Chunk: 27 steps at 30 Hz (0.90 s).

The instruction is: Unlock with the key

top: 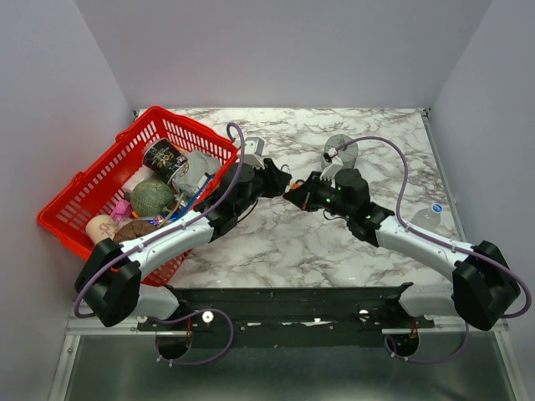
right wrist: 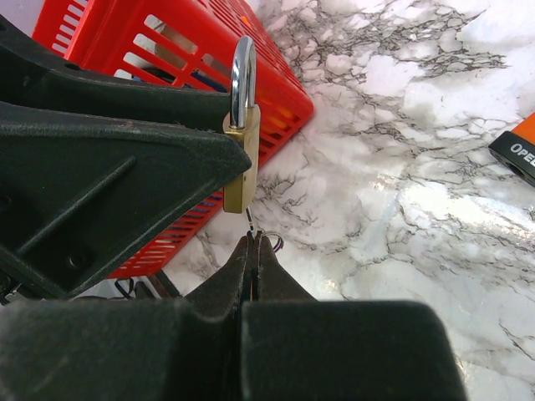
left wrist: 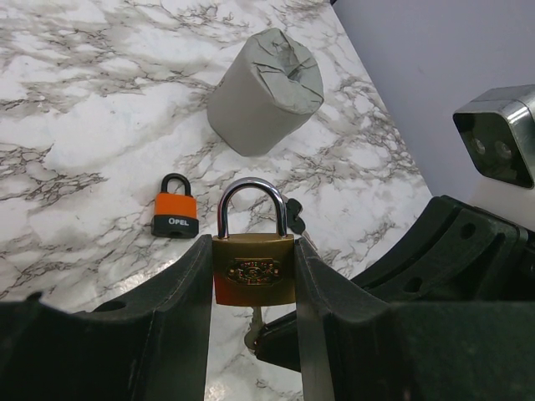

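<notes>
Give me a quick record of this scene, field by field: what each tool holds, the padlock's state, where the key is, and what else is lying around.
left tool: shut on brass padlock, held upright in the air
shackle: closed, both legs in the body
right tool: shut on key, blade pointing up at the padlock's underside
key depth: cannot tell
elsewhere: orange padlock, gray roll, red basket with assorted items

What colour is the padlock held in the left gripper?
The padlock is brass-gold with a silver shackle; left wrist view shows it best.
</notes>
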Tool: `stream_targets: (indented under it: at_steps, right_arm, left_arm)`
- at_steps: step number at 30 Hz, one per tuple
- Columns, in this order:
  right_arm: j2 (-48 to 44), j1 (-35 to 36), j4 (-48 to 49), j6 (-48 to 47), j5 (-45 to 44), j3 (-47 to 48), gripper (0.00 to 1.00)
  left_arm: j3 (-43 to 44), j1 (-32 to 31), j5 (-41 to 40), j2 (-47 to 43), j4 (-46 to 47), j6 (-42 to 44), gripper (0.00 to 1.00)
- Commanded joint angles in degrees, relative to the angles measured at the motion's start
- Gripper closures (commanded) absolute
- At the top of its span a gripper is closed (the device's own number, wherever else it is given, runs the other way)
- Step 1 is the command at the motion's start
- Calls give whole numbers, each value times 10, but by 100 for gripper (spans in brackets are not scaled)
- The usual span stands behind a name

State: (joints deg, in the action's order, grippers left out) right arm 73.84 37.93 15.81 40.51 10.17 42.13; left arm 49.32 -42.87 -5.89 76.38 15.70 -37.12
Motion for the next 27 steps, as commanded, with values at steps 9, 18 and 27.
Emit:
stream_targets:
  at_steps: [9, 18, 27]
  right_arm:
    - [7, -15, 47, 4, -60, 8, 99]
    - [8, -28, 55, 6, -55, 16, 99]
    - [8, -33, 69, 6, -47, 19, 99]
  left_arm:
    - [-12, -20, 9, -12, 18, -5, 100]
    - [-15, -26, 7, -10, 20, -4, 100]
    - [-17, -32, 6, -4, 22, -2, 100]
